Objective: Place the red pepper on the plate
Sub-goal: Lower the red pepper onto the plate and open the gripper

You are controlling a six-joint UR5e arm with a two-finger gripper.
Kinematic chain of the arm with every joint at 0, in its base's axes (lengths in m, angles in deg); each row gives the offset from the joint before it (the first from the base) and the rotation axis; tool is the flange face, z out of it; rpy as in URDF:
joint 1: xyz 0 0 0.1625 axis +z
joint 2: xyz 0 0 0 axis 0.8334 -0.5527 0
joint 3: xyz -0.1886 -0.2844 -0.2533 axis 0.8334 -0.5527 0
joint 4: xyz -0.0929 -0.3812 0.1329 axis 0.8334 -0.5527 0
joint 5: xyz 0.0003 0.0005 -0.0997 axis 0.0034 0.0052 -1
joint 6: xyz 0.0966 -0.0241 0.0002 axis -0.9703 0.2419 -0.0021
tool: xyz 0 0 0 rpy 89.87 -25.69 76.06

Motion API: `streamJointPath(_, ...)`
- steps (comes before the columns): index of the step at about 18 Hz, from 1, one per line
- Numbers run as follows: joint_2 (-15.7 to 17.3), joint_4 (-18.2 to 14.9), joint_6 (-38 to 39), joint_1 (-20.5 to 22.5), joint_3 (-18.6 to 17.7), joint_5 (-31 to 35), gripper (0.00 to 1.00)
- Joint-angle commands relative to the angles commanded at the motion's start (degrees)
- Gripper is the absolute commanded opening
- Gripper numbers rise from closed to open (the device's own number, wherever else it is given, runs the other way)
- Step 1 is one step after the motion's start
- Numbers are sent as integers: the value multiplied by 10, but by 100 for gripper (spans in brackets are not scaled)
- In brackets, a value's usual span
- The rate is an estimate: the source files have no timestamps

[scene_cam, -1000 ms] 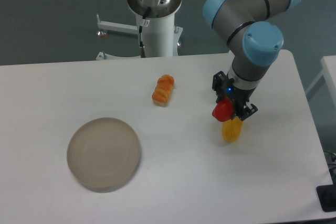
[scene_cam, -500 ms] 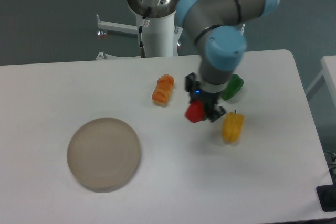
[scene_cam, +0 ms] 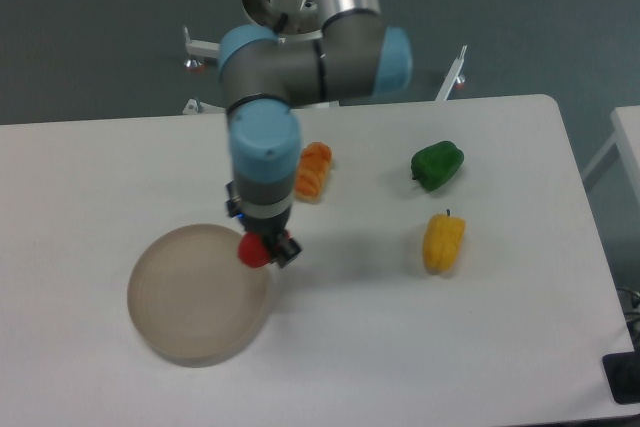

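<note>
— Right, status of the end effector (scene_cam: 262, 247)?

— Pointing straight down, jaws closed on the red pepper (scene_cam: 254, 251). The pepper is held clear of the tabletop (scene_cam: 380, 347), positioned over the right-hand edge of the plate (scene_cam: 190, 297).

— Plate location?

— Front left area of the tabletop. It is a round, flat, beige-grey disc with a low rim. Nothing rests on its surface; the pepper hangs above its rim.

— Other items on the tabletop?

— Three. An orange piece of food (scene_cam: 313, 170) lies just behind the arm's wrist, near the centre. A green pepper (scene_cam: 437, 165) sits to the right of it, well apart. A yellow pepper (scene_cam: 443, 241) lies in front of the green one, near it but not touching.

— Contact between the held pepper and the plate?

— None.
</note>
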State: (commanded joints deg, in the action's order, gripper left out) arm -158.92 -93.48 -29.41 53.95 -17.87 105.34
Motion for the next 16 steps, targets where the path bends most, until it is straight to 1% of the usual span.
streamJointPath(2,-15,13,3,-11,0,1,24)
streamJointPath(6,-27,18,3,-28,-8,0,28)
streamJointPath(7,-29,19,6,-30,-9,1,32)
streamJointPath(8,-31,21,9,-31,-9,0,44)
streamJointPath(9,-33,33,9,-31,-8,0,60)
streamJointPath(10,-33,41,10,-31,-8,0,75)
streamJointPath(11,-33,48,11,-31,-9,3,100)
streamJointPath(16,-26,48,8,-31,-8,4,100)
